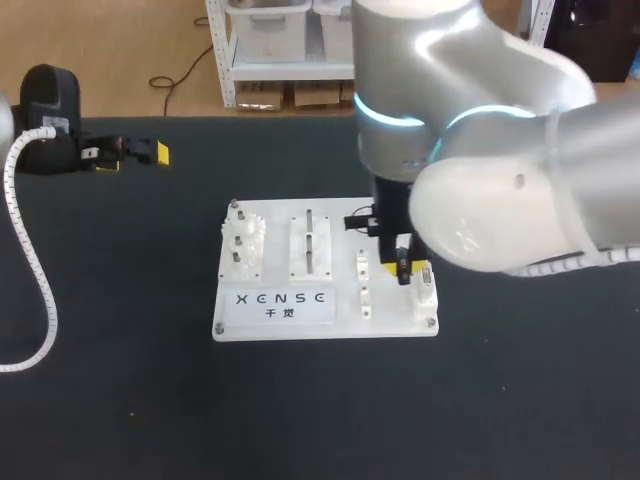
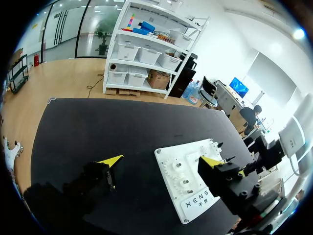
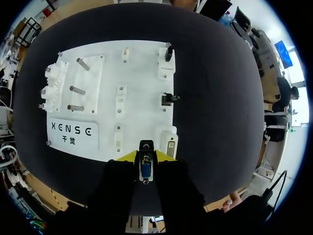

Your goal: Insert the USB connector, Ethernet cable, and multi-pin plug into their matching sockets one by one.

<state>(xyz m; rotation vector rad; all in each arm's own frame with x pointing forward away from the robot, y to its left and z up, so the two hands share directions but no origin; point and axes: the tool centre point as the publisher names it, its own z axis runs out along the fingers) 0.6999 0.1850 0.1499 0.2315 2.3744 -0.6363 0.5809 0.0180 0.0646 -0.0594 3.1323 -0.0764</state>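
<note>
1. Table (image 1: pixel 120 400): black surface.
2. Gear fixture (image 1: pixel 241 243): white block carrying small gears on upright posts.
3. Pin fixture (image 1: pixel 309 243): white block with three metal pins, just beside the gear fixture.
4. Label plate (image 1: pixel 278 303): white, near both fixtures.

The black surface (image 1: pixel 120 380) is matte and dark from edge to edge, and past its far edge lies a light wooden floor (image 1: pixel 110 50) on which a white shelf unit (image 2: pixel 151 44) stands, loaded with white bins (image 2: pixel 128 50) (coloured items sit on the tier below its top one) and with cardboard boxes (image 2: pixel 157 78) on its lowest level. Farther from the surface than the shelf unit, to that unit's side, tall glass panels (image 2: pixel 73 27) let in daylight. On the other side of the shelf unit a plain white wall (image 2: pixel 230 44) rises beyond the surface, with a bright ceiling light (image 2: pixel 298 33) above it.
</note>
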